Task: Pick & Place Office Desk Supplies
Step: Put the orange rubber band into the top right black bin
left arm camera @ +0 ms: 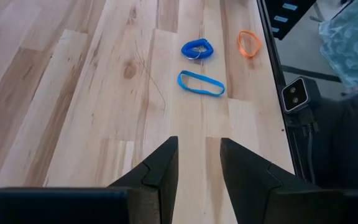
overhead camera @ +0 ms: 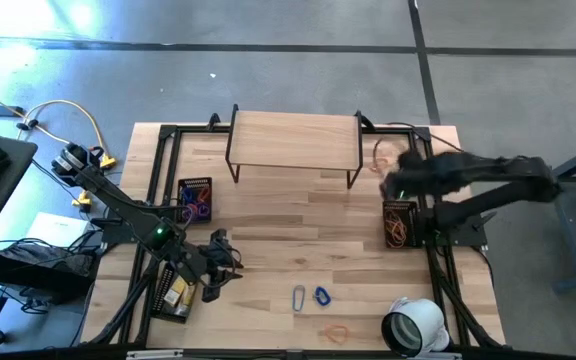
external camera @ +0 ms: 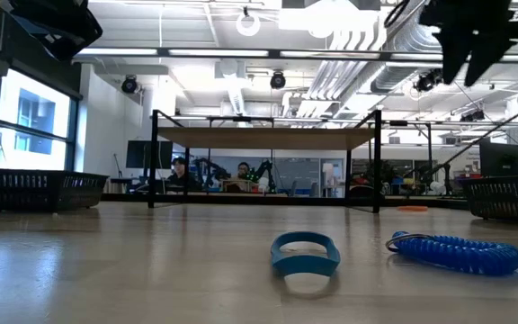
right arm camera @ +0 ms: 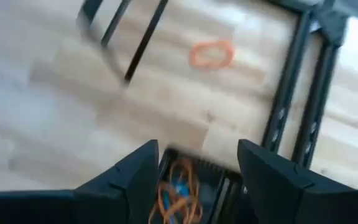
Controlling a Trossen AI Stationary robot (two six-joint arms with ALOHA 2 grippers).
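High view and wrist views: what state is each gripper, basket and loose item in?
Left gripper: open, empty, over bare wood.
Right gripper: open, empty, above the right black mesh basket.
Right black mesh basket: holds orange rubber bands.
Blue flat band: lying loose on the table.
Blue coiled loop: lying loose.

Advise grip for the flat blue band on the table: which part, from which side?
Blue band lies flat as a long, narrow loop, apart from the coiled loop. Probably best to come straight down and pinch across its narrow width at mid-length, one jaw on each long side. The left gripper already faces it, jaws apart and empty.
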